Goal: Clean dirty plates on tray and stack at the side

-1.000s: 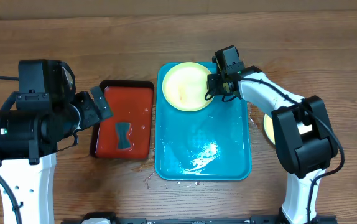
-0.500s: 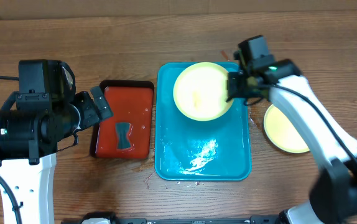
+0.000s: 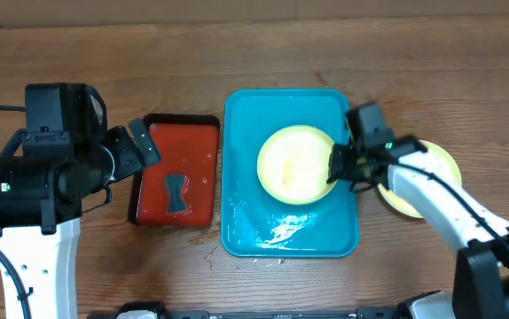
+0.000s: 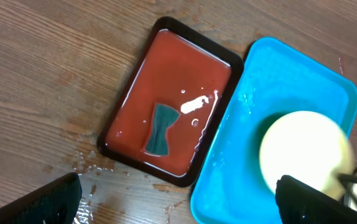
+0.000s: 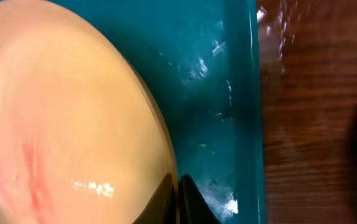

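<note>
A pale yellow-green plate (image 3: 294,166) hangs tilted over the middle of the turquoise tray (image 3: 263,115). My right gripper (image 3: 334,168) is shut on its right rim. In the right wrist view the plate (image 5: 66,124) shows orange-red smears near its left edge, and the two fingers of the gripper (image 5: 178,199) pinch the rim above the wet tray (image 5: 228,93). A second yellow-green plate (image 3: 402,202) lies on the wood to the right of the tray, partly under my right arm. My left gripper (image 4: 178,193) is open, high above the table by the small red tray's left edge.
A smaller red tray (image 3: 184,142) with a black rim holds water and a dark teal sponge (image 3: 176,193), just left of the turquoise tray. Water drops lie on the wood near its front corner (image 4: 85,165). The turquoise tray's floor (image 3: 290,226) is wet.
My right gripper has carried the yellow-green plate from the tray's far end toward the front and right, over the tray's middle. The left arm has stayed put.
</note>
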### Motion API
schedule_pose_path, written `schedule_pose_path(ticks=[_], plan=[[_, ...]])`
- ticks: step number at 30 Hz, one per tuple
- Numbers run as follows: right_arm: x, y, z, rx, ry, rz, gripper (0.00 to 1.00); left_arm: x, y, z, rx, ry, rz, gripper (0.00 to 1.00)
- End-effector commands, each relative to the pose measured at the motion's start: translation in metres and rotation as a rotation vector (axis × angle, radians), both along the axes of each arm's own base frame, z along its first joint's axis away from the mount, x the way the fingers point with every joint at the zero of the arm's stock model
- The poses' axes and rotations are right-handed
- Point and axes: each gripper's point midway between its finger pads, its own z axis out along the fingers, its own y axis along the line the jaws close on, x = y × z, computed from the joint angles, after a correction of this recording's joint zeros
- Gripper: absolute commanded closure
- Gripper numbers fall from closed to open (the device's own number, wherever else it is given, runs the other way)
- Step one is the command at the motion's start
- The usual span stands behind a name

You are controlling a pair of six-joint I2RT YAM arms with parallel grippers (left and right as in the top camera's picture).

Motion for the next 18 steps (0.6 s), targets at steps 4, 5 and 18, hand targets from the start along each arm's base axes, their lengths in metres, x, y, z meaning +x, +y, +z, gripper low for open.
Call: schedule_pose_path(ticks=[4, 5, 18], plan=[[-0.017, 0.005, -0.027, 0.049, 0.012, 0.018, 0.96, 0.002, -0.008, 0.004, -0.041, -0.015, -0.019, 0.0], [-0.019, 0.012, -0.025, 0.068, 0.009, 0.066, 0.95, 0.003, -0.008, 0.004, -0.04, -0.018, -0.018, 0.0], [-0.028, 0.017, 0.045, 0.099, -0.129, 0.155, 0.71, 0.008, -0.007, -0.09, 0.094, 0.221, -0.078, 0.15]])
